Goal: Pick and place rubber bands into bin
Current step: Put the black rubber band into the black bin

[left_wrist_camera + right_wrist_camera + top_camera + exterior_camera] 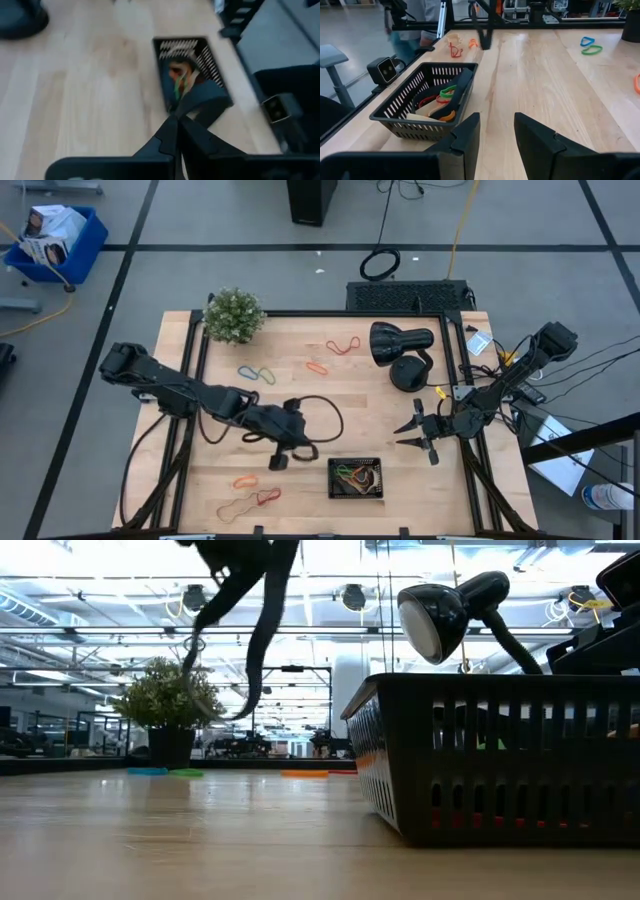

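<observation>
My left gripper (pixel 290 452) is above the table's middle, just left of the bin (pixel 332 480), and is shut on the thick black loop (pixel 325 408). The arm's own cable arcs out beside the gripper. The bin is a small black slotted tray holding green, orange and red rubber bands (pixel 445 92). A black strip (pixel 462 82) lies in the bin with one end over its rim; I cannot tell whether it is part of the same loop. My right gripper (pixel 420 430) is open and empty to the right of the bin. Its fingers (pixel 465 135) point toward the bin. My left gripper pinches the black loop between its two shut fingers (pixel 165 135), which come slanting from the table's left. Which stretch of the loop they hold is hidden by the fingers. The rest of the loop hangs slack below, clear of the table (pixel 250 670).
Loose bands lie on the table: orange (pixel 245 480) and red with tan (pixel 252 500) near the front left, blue and green (pixel 256 373), orange (pixel 317 366) and red (pixel 343 345) farther back. A potted plant (pixel 234 315) and a black lamp (pixel 400 345) stand at the far side.
</observation>
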